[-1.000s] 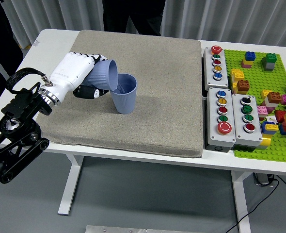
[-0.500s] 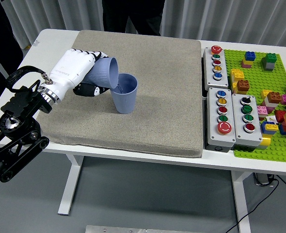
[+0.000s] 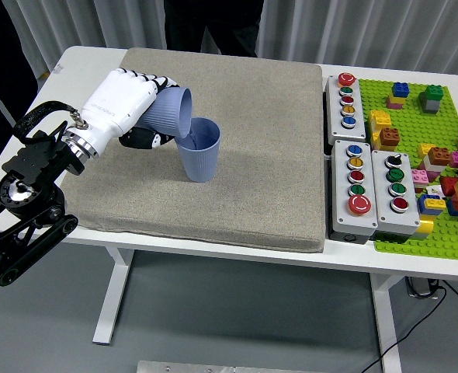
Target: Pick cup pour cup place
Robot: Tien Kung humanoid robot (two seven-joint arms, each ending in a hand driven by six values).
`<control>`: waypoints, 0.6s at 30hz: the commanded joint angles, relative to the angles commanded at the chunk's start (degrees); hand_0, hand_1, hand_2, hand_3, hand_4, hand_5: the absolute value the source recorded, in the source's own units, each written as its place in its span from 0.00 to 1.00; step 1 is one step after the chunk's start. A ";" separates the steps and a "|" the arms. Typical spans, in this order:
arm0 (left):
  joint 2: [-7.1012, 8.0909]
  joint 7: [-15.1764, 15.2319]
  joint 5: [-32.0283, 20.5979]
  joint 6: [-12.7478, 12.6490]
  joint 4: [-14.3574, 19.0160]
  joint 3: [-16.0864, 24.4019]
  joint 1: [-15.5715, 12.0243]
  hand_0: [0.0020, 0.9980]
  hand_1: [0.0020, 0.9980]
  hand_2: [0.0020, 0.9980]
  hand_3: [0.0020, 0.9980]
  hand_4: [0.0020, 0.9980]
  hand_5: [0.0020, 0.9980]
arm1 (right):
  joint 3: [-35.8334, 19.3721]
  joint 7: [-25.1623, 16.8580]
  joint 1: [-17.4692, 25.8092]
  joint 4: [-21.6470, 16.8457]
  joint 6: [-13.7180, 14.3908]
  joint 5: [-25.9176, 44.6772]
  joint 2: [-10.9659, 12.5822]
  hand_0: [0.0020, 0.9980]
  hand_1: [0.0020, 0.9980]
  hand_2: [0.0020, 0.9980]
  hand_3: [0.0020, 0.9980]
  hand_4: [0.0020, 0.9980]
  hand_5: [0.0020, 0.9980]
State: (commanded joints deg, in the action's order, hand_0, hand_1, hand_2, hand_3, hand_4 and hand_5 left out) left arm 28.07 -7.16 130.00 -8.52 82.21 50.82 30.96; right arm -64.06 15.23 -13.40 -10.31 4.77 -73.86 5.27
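Since a second ago the left hand (image 3: pixel 128 109) has lifted a little and drawn slightly toward one o'clock, raising the tilted cup with it. Its white fingers (image 3: pixel 153 81) are wrapped around the ribbed, blue-grey plastic cup (image 3: pixel 169 113), pinching it on its side with the open mouth facing three o'clock. That mouth's lower lip hangs at the rim of a second, upright blue plastic cup (image 3: pixel 200 153); whether the two touch cannot be told. The upright cup stands on the thick grey-beige fabric mat (image 3: pixel 268 148) covering most of the white worktop (image 3: pixel 81 62), left of the mat's middle. The black left arm (image 3: pixel 23 202) runs off toward seven o'clock. At three o'clock from the mat lie three grey boxes with coloured push buttons (image 3: pixel 366 167), and beyond them a green studded baseplate carrying coloured toy bricks (image 3: pixel 423 140). At twelve o'clock a person in dark clothes (image 3: pixel 213 23) stands behind the worktop.
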 joint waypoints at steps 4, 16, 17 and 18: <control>0.69 -0.27 0.00 0.11 0.28 -0.75 0.71 0.47 0.43 0.44 0.46 0.73 0.21 | -0.05 0.01 0.11 0.00 0.00 -0.08 0.00 0.67 0.64 0.57 0.57 0.00 0.15; 1.34 -0.79 0.00 0.18 0.55 -2.17 1.81 0.47 0.43 0.44 0.45 0.73 0.21 | -0.07 0.11 0.50 0.00 -0.04 -0.27 -0.12 0.67 0.64 0.57 0.57 0.00 0.15; 1.37 -0.82 0.00 0.24 0.50 -2.48 2.15 0.47 0.43 0.44 0.45 0.73 0.21 | -0.11 0.12 0.54 0.00 -0.01 -0.27 -0.13 0.67 0.64 0.57 0.57 0.00 0.15; 1.40 -0.84 0.00 0.26 0.49 -2.68 2.36 0.47 0.43 0.44 0.45 0.73 0.21 | -0.12 0.13 0.56 0.00 -0.01 -0.28 -0.13 0.67 0.64 0.57 0.57 0.00 0.15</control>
State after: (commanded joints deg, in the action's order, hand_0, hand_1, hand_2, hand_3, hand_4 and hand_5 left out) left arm 29.48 -8.00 130.00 -8.26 82.70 48.14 33.32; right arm -64.19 15.36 -12.83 -10.31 4.76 -74.14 5.13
